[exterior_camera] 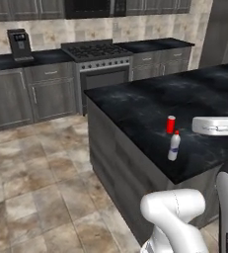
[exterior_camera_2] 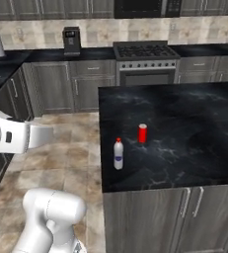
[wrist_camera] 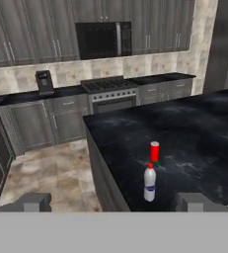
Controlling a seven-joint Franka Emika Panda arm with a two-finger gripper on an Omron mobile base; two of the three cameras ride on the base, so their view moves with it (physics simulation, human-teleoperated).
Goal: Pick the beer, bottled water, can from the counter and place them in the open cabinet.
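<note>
can [exterior_camera_2: 142,133] beside bottled water [exterior_camera_2: 118,154], counter [exterior_camera_2: 194,143] edge

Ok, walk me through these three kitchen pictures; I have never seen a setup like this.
This is a simulated kitchen with a white robot arm on a driving base. Two pictures come from cameras on the base, behind the arm to its left and right. The third comes from a camera on the hand; the two small dark finger tips stand wide apart, holding nothing. On the black marble-look counter stand a white plastic bottle with a red cap and a short red can, slightly apart.
</note>
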